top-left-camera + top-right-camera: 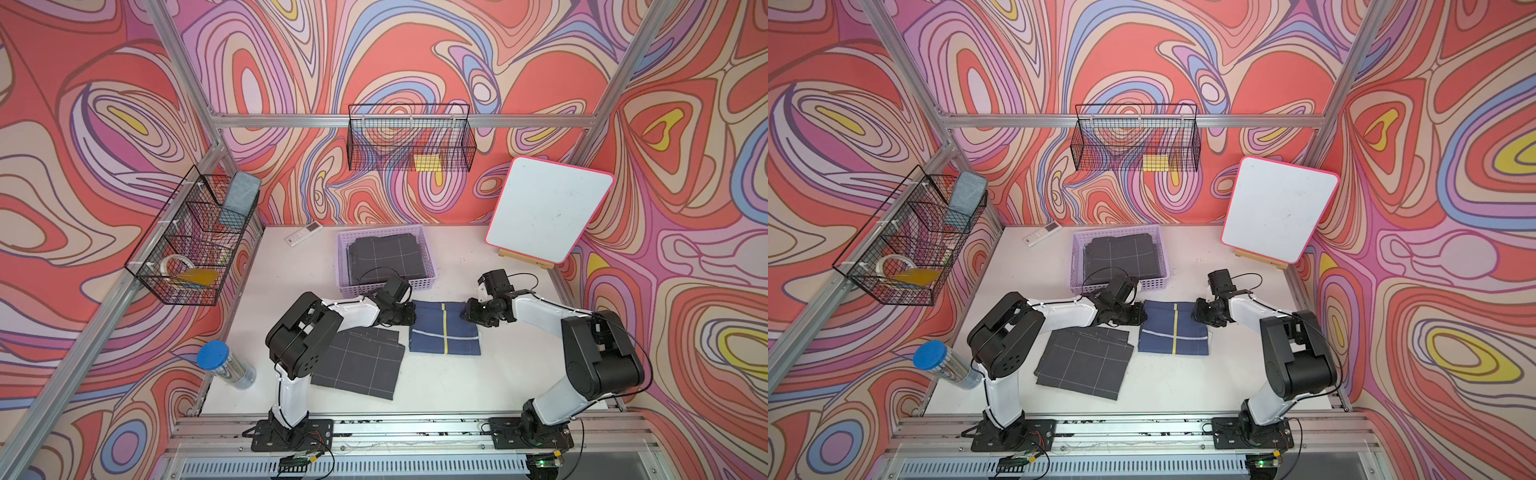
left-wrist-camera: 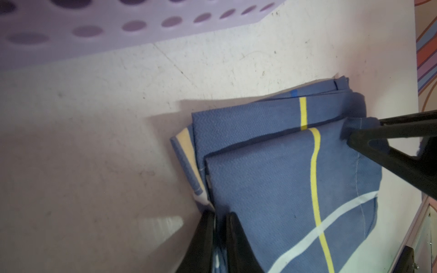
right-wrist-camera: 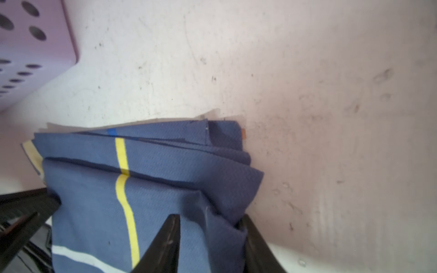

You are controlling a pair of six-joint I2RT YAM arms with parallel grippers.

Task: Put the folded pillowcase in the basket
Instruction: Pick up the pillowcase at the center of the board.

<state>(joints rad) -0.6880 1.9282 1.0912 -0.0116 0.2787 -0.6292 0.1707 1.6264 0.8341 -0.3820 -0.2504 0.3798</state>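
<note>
The folded pillowcase, blue with a yellow stripe and white lines, lies flat on the white table just in front of the lilac basket. My left gripper is at its far left corner. In the left wrist view it is shut on the pillowcase edge. My right gripper is at the far right corner. In the right wrist view it has bunched pillowcase cloth between its fingers, which are still closing. The basket's wall stands close behind.
Dark grey folded cloths lie in the basket, and more lie on the table by the left arm. A whiteboard on an easel stands at the back right. A remote and a blue-capped tube lie on the left.
</note>
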